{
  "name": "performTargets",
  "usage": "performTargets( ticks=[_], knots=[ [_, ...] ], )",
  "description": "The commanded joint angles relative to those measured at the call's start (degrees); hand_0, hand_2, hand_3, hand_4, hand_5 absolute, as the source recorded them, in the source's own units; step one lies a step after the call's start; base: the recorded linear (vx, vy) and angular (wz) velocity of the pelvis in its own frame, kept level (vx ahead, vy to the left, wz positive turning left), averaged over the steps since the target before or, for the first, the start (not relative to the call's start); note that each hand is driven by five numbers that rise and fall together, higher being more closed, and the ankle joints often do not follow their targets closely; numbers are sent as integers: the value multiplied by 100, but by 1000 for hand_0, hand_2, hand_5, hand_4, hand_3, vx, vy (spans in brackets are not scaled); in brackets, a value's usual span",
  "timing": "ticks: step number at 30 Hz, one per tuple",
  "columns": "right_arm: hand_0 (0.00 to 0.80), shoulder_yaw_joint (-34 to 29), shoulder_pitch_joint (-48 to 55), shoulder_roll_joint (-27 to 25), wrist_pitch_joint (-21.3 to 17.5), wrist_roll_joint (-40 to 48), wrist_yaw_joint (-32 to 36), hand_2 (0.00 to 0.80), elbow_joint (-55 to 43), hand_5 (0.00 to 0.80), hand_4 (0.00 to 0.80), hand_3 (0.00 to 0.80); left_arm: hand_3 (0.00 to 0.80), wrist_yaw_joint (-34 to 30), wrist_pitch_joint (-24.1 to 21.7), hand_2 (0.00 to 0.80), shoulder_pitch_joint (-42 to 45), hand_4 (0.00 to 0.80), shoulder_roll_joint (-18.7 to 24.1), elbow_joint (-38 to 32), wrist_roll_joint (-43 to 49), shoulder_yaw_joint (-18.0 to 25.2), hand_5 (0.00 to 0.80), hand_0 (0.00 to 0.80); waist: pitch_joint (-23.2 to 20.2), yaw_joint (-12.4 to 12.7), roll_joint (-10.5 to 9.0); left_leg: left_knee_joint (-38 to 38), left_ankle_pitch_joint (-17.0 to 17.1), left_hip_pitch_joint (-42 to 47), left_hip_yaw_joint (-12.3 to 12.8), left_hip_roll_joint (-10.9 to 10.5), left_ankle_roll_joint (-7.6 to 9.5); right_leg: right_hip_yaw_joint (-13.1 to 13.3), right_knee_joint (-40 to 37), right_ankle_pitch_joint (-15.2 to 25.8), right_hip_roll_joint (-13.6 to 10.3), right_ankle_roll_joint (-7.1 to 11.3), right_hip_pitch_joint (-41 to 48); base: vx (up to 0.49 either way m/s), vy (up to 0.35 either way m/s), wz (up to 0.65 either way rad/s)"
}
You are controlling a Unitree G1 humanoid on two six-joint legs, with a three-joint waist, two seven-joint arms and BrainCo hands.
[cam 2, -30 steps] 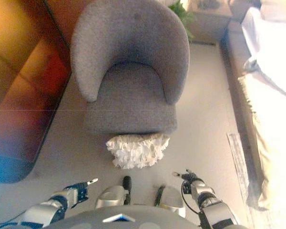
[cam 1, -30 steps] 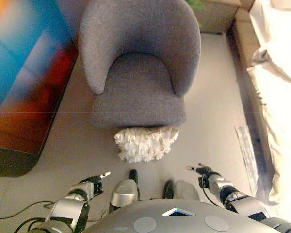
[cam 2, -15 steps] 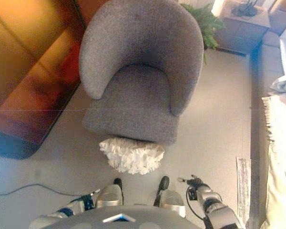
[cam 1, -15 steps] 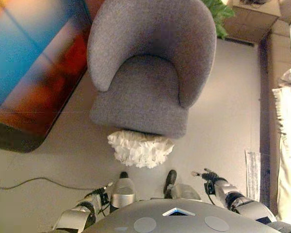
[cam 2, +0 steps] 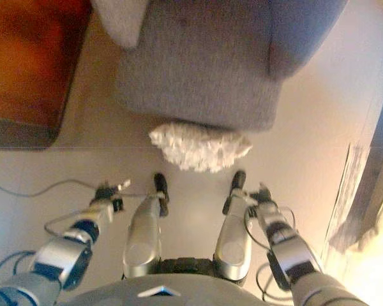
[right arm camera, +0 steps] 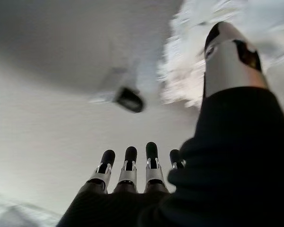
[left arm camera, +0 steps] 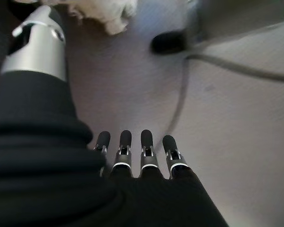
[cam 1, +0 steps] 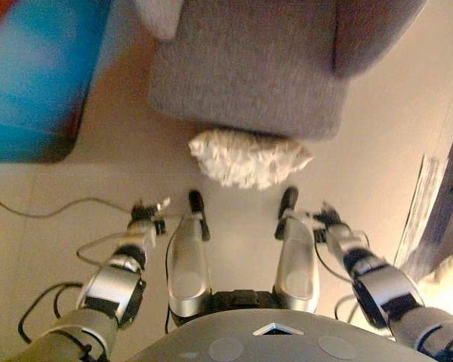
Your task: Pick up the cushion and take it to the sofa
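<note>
A white ruffled cushion (cam 1: 249, 157) lies on the floor against the front of a grey armchair (cam 1: 249, 68). It also shows in the right eye view (cam 2: 200, 145) and at the edge of both wrist views (left arm camera: 104, 10) (right arm camera: 189, 71). My left hand (cam 1: 147, 219) hangs low near the floor, left of the cushion and apart from it, fingers straight (left arm camera: 142, 151). My right hand (cam 1: 325, 219) hangs low to the cushion's right, fingers straight (right arm camera: 132, 170). Both hands are empty.
A blue and red rounded piece of furniture (cam 1: 38, 75) stands at the left. A dark furniture edge with pale cloth (cam 1: 445, 219) runs along the right. A thin cable (cam 1: 60, 207) lies on the floor at the left.
The camera has tipped down and closer, so the armchair and cushion fill more of the view. Both arms have lowered and stretched forward towards the floor on either side of the cushion.
</note>
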Motion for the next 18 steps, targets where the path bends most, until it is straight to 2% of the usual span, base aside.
performTargets(
  ticks=[1, 5, 8, 11, 15, 18],
  knots=[
    [0, 19, -146, -819, -203, -93, -394, 0, -115, 0, 0, 0, 0, -418, -186, 0, 74, 0, 706, 424, -152, 184, 0, 0, 93, -123, 205, -345, 354, -436, -359, 312, -136, 136, 822, -594, -316, -48, -496, -56, 41, 2],
    [0, -6, -574, -1048, -287, -383, -376, 0, -81, 0, 0, 0, 0, 18, -370, 0, -507, 0, 712, 513, -229, 71, 0, 0, 93, -140, 200, -13, 343, -1423, -539, 319, -119, 269, 1049, -647, -240, -54, -1411, -51, -39, 3],
    [0, 128, -951, -1274, -234, -334, -527, 0, -228, 0, 0, 0, 0, 321, -480, 0, -868, 0, 768, 151, -177, -34, 0, 0, 93, -155, 262, 212, 355, -2037, -595, 257, -89, 386, 1180, -556, -209, -41, -2106, -75, -22, 3],
    [0, 178, -1159, -1471, -285, -307, -723, 0, -360, 0, 0, 0, 0, 364, -784, 0, -967, 0, 823, -180, -81, -55, 0, 0, 93, -162, 311, 350, 330, -2347, -596, 209, -44, 432, 1284, -513, -194, -46, -2455, -13, 6, 0],
    [0, 220, -1103, -1542, -607, -496, -1339, 0, -711, 0, 0, 0, 0, 800, -1330, 0, -885, 0, 664, -542, -3, -251, 0, 0, 93, -199, 384, 589, 289, -2831, -606, 116, 12, 546, 1503, -455, -116, -69, -2956, -35, 34, -2],
    [0, 23, -555, -1897, -964, -527, -1355, 0, -1372, 0, 0, 0, 0, 685, -1436, 0, -991, 0, 971, -834, 135, -143, 0, 0, 93, -352, 303, 750, 235, -3195, -532, 170, 44, 672, 1675, -492, 12, -102, -3329, -1, 4, -1]
  ],
)
